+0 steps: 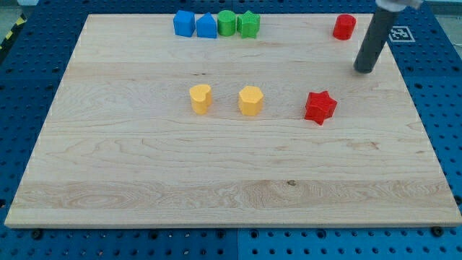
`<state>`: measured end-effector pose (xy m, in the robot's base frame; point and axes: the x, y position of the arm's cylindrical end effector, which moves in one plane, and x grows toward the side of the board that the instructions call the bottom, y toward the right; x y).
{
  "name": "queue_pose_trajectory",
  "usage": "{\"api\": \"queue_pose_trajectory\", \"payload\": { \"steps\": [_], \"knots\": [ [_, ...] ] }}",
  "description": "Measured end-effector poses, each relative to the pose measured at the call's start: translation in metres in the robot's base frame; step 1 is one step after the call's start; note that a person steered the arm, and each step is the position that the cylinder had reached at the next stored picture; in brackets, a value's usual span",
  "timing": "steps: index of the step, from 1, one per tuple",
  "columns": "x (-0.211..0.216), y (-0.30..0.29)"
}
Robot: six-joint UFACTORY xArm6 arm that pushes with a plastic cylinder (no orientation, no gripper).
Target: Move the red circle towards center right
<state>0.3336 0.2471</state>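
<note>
My tip (364, 71) stood free on the wooden board (144, 180), touching no block. The red circle (344, 27) sat near it, up and to its left by the view's top edge. The red star (320, 107) lay below-left; two yellow blocks (201, 99) sat farther left.

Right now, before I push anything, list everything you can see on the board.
red circle: 1, red, top right, near the board's top edge
red star: 1, red, right of centre
yellow blocks: 2, yellow, centre, heart-like one left of hexagon-like one
blue blocks: 2, blue, top edge, and
green blocks: 2, green, top edge, and
wooden board: 1, light wood
my tip: 1, dark rod, below and right of the red circle, not touching
</note>
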Motion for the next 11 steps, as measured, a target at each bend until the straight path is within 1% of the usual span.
{"api": "queue_pose_trajectory", "payload": {
  "steps": [1,2,3,4,5,6,7,11],
  "knots": [
    [-0.05,0.036],
    [-0.109,0.047],
    [-0.142,0.034],
    [-0.142,0.021],
    [-0.142,-0.013],
    [-0.142,-0.028],
    [-0.137,-0.028],
    [-0.059,-0.028]
  ]
}}
